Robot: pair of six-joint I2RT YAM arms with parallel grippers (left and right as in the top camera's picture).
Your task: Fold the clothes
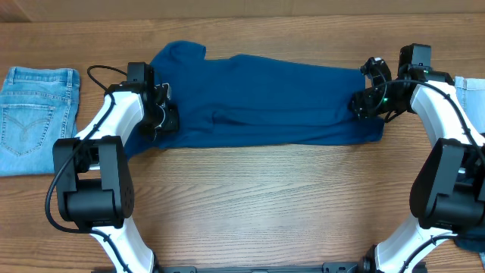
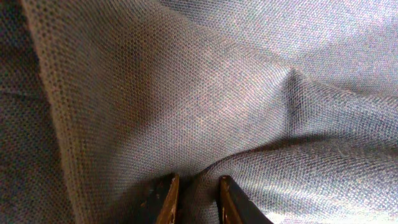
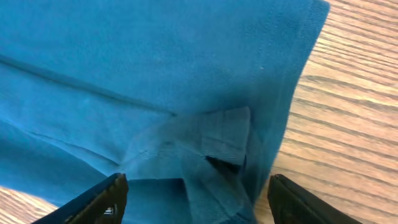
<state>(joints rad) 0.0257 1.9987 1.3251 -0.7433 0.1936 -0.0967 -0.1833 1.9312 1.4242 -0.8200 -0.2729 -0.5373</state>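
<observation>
The deep blue shirt (image 1: 265,98) lies spread out long across the far half of the table, folded lengthwise and wrinkled. My left gripper (image 1: 163,115) is at the shirt's left end. In the left wrist view its fingers (image 2: 198,186) are nearly together, with a ridge of the blue fabric (image 2: 205,93) pinched between them. My right gripper (image 1: 364,102) is at the shirt's right end. In the right wrist view its fingers (image 3: 198,186) are wide apart, straddling a bunched fold of the shirt (image 3: 155,68) near the shirt's edge, with nothing held.
Folded light-blue denim jeans (image 1: 36,117) lie at the far left. Another pale blue cloth (image 1: 471,98) shows at the right edge behind my right arm. Bare wooden table (image 1: 265,205) lies in front of the shirt.
</observation>
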